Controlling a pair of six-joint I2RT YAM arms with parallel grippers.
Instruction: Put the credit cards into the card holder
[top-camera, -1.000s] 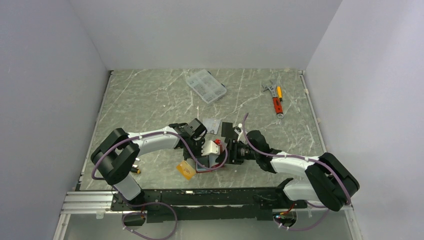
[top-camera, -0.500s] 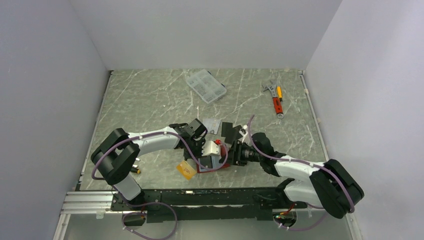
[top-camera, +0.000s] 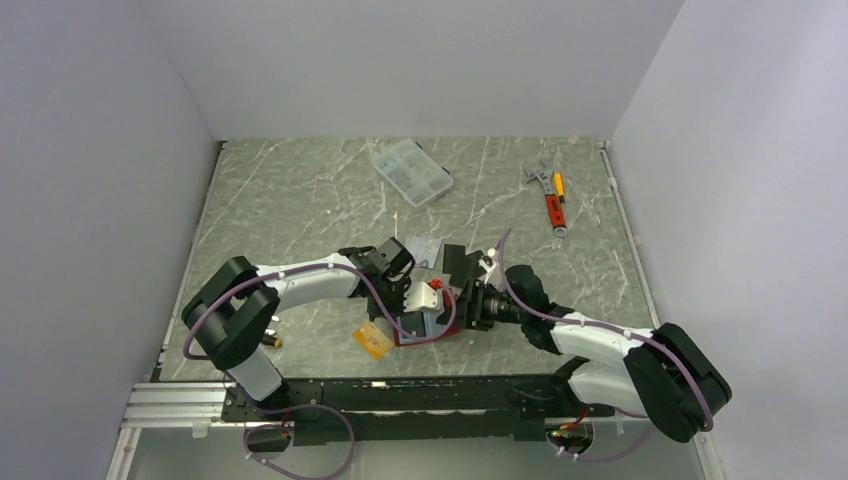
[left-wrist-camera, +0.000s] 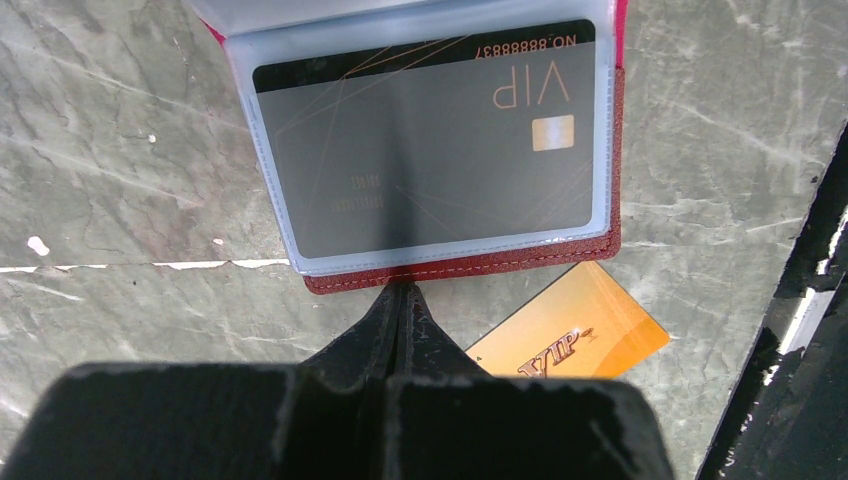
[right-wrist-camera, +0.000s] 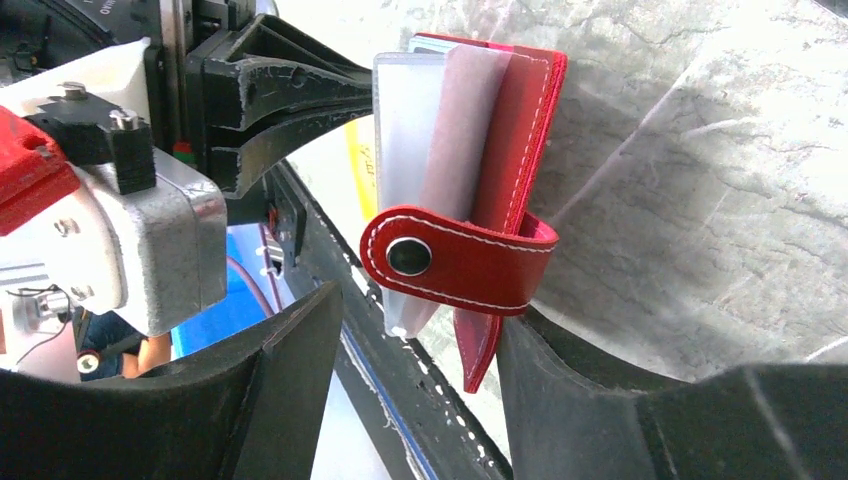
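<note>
- Swings the right elbow outward since a second ago, straddling the card holder (right-wrist-camera: 520, 120) at its snap end with the released right gripper (right-wrist-camera: 418, 315).
- Keeps the left gripper (left-wrist-camera: 400, 295) clenched against its red edge.
- Leaves the orange card (left-wrist-camera: 580, 330) just beside, unsleeved; dark card (left-wrist-camera: 420, 150) already in.

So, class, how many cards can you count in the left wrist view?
2. A grey card sits in the clear sleeve of the card holder; an orange-gold card lies beside it. Others may be hidden.

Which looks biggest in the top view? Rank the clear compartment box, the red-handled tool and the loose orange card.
1. clear compartment box.
2. red-handled tool: longer than the card but thin, so close.
3. loose orange card.
</note>
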